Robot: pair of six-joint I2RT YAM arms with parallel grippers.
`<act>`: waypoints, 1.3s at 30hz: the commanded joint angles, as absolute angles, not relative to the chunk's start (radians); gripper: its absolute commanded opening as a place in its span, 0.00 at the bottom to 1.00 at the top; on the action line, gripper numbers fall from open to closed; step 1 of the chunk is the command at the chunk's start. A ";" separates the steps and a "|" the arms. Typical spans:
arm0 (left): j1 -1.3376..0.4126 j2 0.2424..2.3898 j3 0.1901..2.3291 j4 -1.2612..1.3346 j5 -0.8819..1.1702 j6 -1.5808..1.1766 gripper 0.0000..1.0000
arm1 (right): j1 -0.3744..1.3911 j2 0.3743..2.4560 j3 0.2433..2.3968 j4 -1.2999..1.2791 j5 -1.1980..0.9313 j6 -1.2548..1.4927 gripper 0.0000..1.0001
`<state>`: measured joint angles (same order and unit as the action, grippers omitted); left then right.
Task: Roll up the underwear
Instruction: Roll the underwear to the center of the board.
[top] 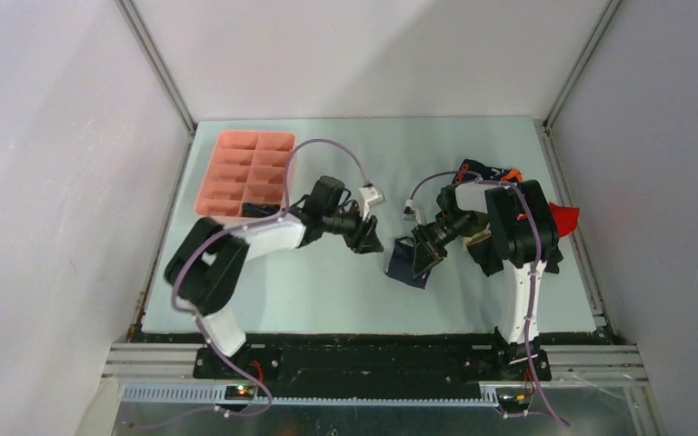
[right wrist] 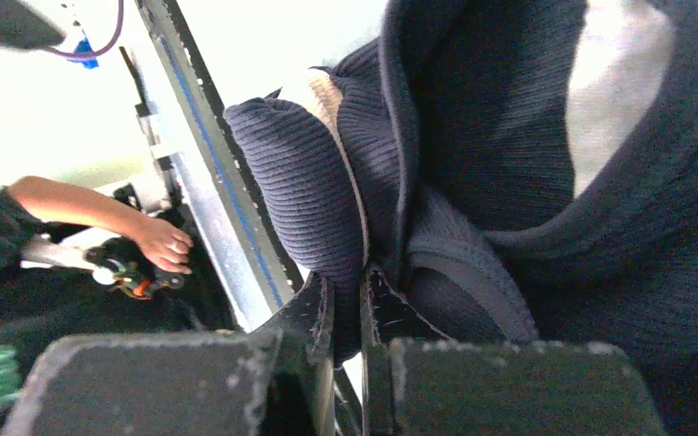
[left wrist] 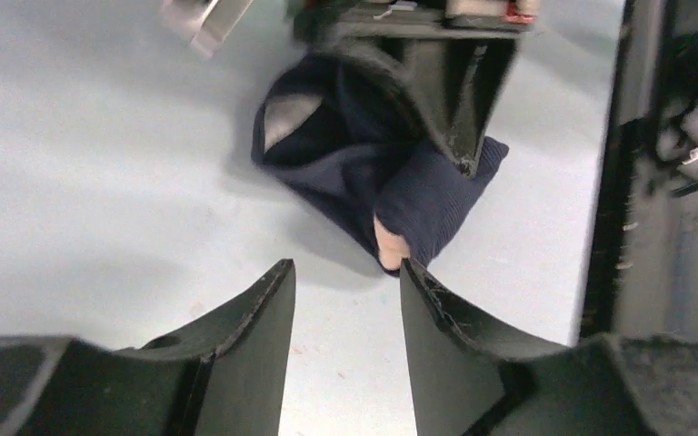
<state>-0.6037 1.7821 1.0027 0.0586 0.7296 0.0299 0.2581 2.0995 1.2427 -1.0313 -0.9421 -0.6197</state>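
A pair of navy underwear with small beige patches (top: 407,270) lies crumpled on the pale table, right of centre. My right gripper (top: 429,247) is shut on a fold of it; in the right wrist view (right wrist: 345,295) the ribbed navy cloth (right wrist: 309,182) is pinched between the fingers and partly lifted. My left gripper (top: 370,240) is open and empty, just left of the cloth. In the left wrist view (left wrist: 347,272) its right fingertip (left wrist: 423,291) nearly touches a beige patch (left wrist: 389,247). More underwear, black-orange (top: 489,172) and red (top: 564,216), lies behind my right arm.
A pink compartmented tray (top: 244,173) stands at the back left. A black item (top: 259,210) lies by its near edge. The table's metal rail (right wrist: 209,200) and a person's hand (right wrist: 168,245) beyond it show in the right wrist view.
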 commanded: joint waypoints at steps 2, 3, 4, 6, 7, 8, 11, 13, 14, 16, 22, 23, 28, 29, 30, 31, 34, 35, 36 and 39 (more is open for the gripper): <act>-0.832 1.558 0.788 0.183 0.545 0.643 0.53 | 0.255 2.177 1.262 -1.080 -0.848 -0.549 0.00; -0.866 1.527 0.739 0.284 0.518 0.785 0.54 | 0.245 2.193 1.266 -1.088 -0.854 -0.545 0.00; -0.921 1.519 0.650 0.345 0.473 0.851 0.56 | 0.240 2.200 1.271 -1.092 -0.870 -0.540 0.00; -0.978 1.532 0.557 0.534 0.436 0.985 0.58 | 0.231 2.217 1.277 -1.105 -0.887 -0.537 0.00; -0.991 1.557 0.534 0.615 0.428 1.029 0.58 | 0.228 2.222 1.277 -1.109 -0.891 -0.537 0.00; -1.011 1.588 0.528 0.648 0.414 1.046 0.59 | 0.227 2.225 1.277 -1.111 -0.893 -0.540 0.00; -1.042 1.642 0.509 0.755 0.387 1.137 0.59 | 0.227 2.230 1.277 -1.117 -0.896 -0.543 0.00; -1.057 1.672 0.508 0.780 0.367 1.174 0.58 | 0.227 2.230 1.277 -1.118 -0.896 -0.544 0.00; -1.062 1.688 0.509 0.788 0.346 1.180 0.58 | 0.226 2.230 1.277 -1.118 -0.896 -0.545 0.00; -1.067 1.703 0.508 0.818 0.321 1.203 0.58 | 0.227 2.230 1.277 -1.118 -0.896 -0.545 0.00; -1.071 1.789 0.530 0.843 0.236 1.278 0.58 | 0.226 2.232 1.277 -1.118 -0.896 -0.543 0.00; -1.071 1.805 0.547 0.843 0.216 1.284 0.58 | 0.226 2.232 1.277 -1.118 -0.896 -0.544 0.00; -1.072 1.852 0.641 0.720 0.171 1.307 0.47 | 0.225 2.233 1.277 -1.120 -0.897 -0.544 0.00; -1.075 1.858 0.652 0.693 0.158 1.311 0.44 | 0.225 2.234 1.278 -1.119 -0.897 -0.544 0.00; -1.077 1.862 0.672 0.647 0.143 1.322 0.38 | 0.225 2.233 1.278 -1.120 -0.898 -0.544 0.00; -1.083 1.870 0.680 0.626 0.136 1.328 0.35 | 0.225 2.234 1.277 -1.120 -0.899 -0.544 0.00; -1.091 1.880 0.742 0.474 0.115 1.375 0.15 | 0.225 2.232 1.276 -1.120 -0.897 -0.545 0.06; -1.094 1.884 0.754 0.409 0.114 1.383 0.11 | 0.225 2.227 1.275 -1.120 -0.898 -0.546 0.10; -1.096 1.884 0.779 0.376 0.116 1.396 0.04 | 0.225 2.223 1.273 -1.119 -0.899 -0.552 0.15; -1.093 1.883 0.840 0.203 0.124 1.404 0.00 | 0.221 2.154 1.271 -1.114 -0.897 -0.567 0.47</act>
